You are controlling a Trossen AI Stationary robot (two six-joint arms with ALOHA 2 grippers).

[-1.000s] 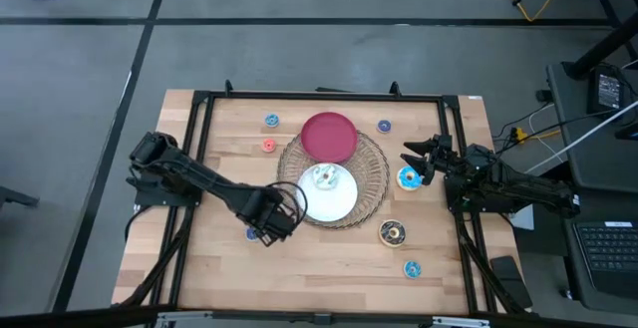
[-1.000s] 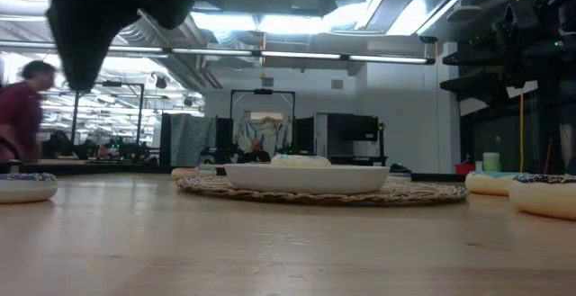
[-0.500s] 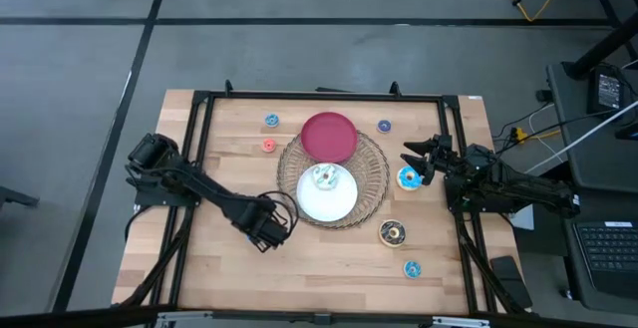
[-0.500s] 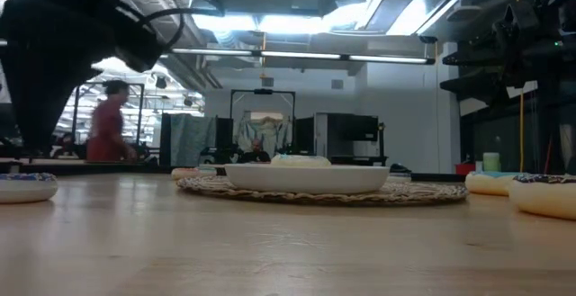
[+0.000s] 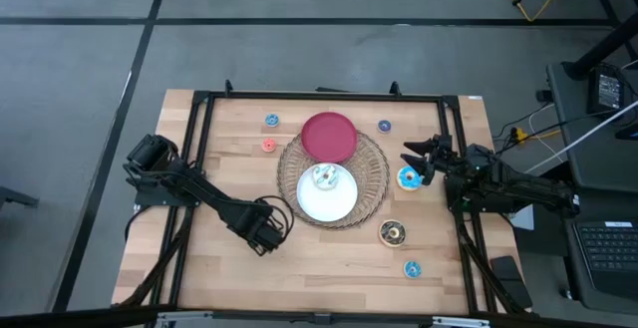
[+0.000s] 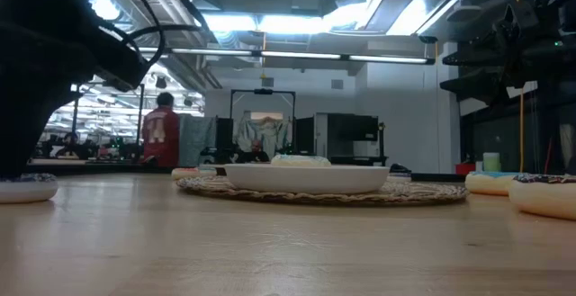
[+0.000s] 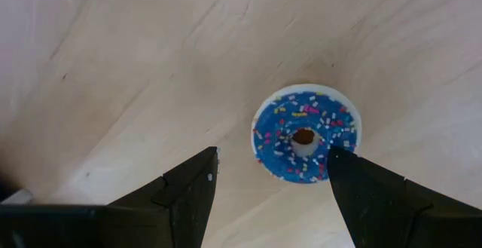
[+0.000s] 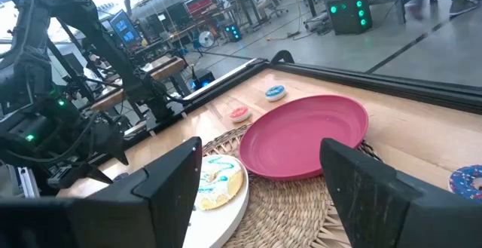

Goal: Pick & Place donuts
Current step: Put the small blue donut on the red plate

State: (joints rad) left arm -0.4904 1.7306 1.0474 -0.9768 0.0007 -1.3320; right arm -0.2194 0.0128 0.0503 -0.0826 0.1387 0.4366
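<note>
In the left wrist view, my left gripper (image 7: 271,154) is open and hangs over a blue sprinkled donut (image 7: 306,135) that lies flat on the wood. One finger (image 7: 354,184) stands at the donut's edge and the other well off to its side. In the high view my left gripper (image 5: 261,235) hides that donut. My right gripper (image 5: 415,162) waits open at the table's right, beside a blue donut (image 5: 408,177). A white donut (image 5: 323,176) with blue stripes lies on the white plate (image 5: 334,203). Other donuts lie loose: blue (image 5: 271,121), orange-pink (image 5: 267,146), dark blue (image 5: 384,126), brown (image 5: 391,231) and blue (image 5: 412,268).
A round wicker tray (image 5: 374,173) in the table's middle carries the white plate and a red plate (image 5: 329,136). A black frame (image 5: 319,96) runs around the table. In the low view a person in red (image 6: 162,134) stands in the room beyond.
My left gripper has moved from beside the white plate toward the table's near left and come down over the blue sprinkled donut, staying open. In the room behind, a person has walked to the right.
</note>
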